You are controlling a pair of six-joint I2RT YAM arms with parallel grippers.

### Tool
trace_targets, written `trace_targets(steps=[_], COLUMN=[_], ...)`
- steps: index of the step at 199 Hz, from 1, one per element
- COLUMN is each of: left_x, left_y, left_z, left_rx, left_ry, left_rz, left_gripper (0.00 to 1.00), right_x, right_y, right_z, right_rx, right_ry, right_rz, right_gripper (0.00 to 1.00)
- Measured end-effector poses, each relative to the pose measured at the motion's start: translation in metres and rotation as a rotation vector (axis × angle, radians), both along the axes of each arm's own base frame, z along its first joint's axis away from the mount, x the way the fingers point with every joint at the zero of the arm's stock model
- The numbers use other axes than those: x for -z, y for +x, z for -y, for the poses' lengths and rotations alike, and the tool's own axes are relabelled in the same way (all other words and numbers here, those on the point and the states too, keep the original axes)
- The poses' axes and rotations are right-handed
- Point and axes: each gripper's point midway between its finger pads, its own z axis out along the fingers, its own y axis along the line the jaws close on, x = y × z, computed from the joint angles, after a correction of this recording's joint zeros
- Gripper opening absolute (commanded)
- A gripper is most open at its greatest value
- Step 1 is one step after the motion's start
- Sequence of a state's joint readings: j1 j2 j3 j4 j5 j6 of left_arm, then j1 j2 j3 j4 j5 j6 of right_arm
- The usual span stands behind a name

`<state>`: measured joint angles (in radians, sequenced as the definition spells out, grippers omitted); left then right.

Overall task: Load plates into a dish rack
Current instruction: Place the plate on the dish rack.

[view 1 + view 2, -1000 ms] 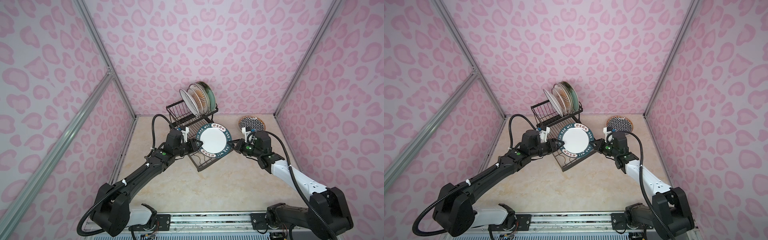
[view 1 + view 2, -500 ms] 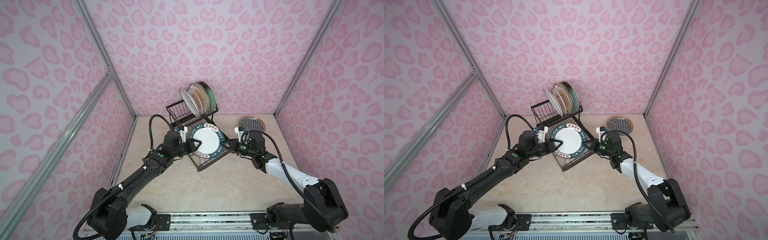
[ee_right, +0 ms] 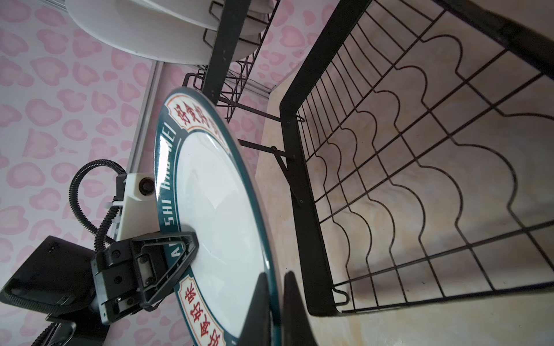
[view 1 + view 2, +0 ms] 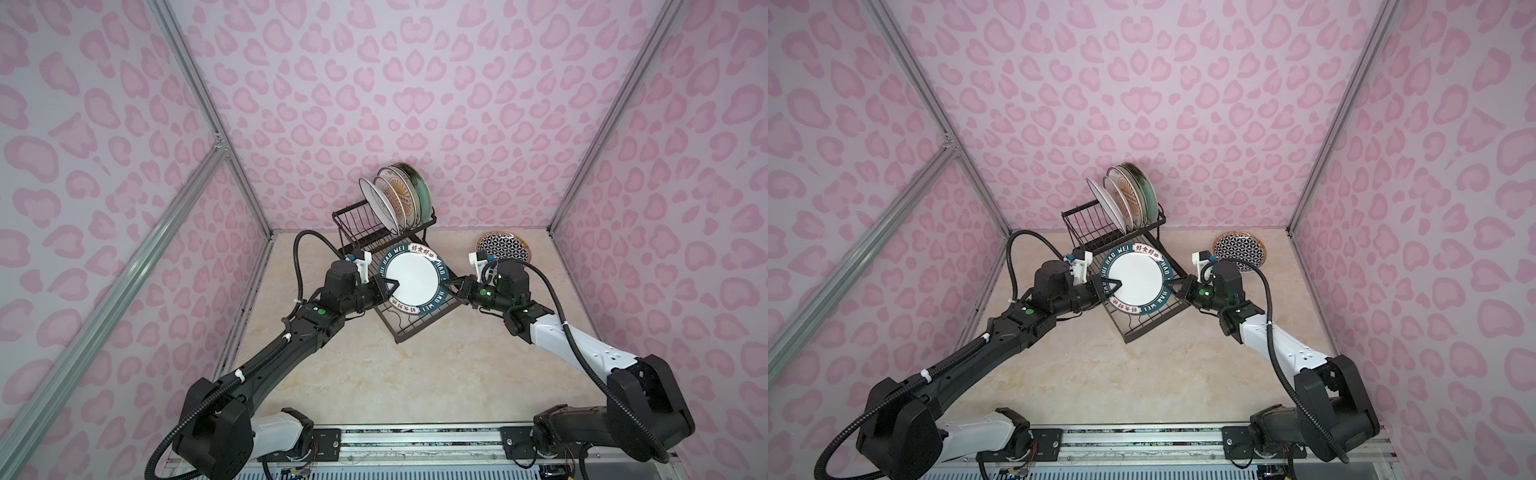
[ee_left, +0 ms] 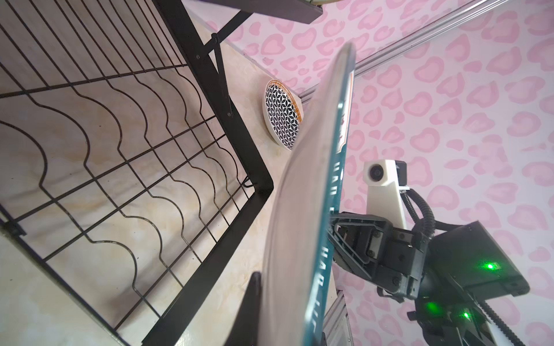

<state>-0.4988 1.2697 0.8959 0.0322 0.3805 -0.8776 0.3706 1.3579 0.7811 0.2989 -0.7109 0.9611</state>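
The white plate with the teal lettered rim point(image 4: 413, 282) point(image 4: 1136, 282) hangs tilted above the lower tray of the black wire dish rack point(image 4: 400, 337) point(image 4: 1128, 338). My left gripper point(image 4: 388, 286) point(image 5: 284, 314) is shut on its left rim. On the opposite rim my right gripper point(image 4: 451, 286) point(image 3: 277, 299) is shut, one finger on each face. Several plates point(image 4: 395, 199) point(image 4: 1123, 199) stand upright in the raised upper basket. A black-and-white geometric plate point(image 4: 503, 251) point(image 5: 281, 115) lies flat on the table at the back right.
The wavy-wired lower tray point(image 5: 239, 167) point(image 3: 299, 179) below the held plate holds nothing. Pink patterned walls with aluminium posts close in the back and both sides. The beige tabletop point(image 4: 415, 382) lies between the rack and the arm bases.
The left gripper's jaws have closed onto the plate's left rim. The right gripper has carried the plate a little leftward over the tray.
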Motion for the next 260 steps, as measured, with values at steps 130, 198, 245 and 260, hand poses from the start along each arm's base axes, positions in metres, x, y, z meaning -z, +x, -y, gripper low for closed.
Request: trace_targets(steps=[130,198,245,260], left_x=[-0.008,-0.014,-0.020,-0.021], left_y=[-0.008,-0.009,-0.007,-0.007], left_z=[-0.007,-0.019,-0.024,-0.026], left_rx=[0.007,-0.065,-0.114,-0.125], left_ry=[0.007,-0.034,-0.078,-0.088], left_rz=[0.043,0.068,0.094,0.103], left_gripper=[0.03,0.03,0.03,0.03], right_x=[0.001,-0.004,-0.021,-0.025], right_y=[-0.012,-0.011,-0.005,-0.003], right_z=[-0.015,-0.015,-0.020,-0.023], right_rx=[-0.046,-0.008,-0.002,-0.005], right_ry=[0.089,0.104,0.122,0.131], right_rz=[-0.003,0.021,0.064,0.072], right_gripper=[0.39,0.40,0.46,0.47])
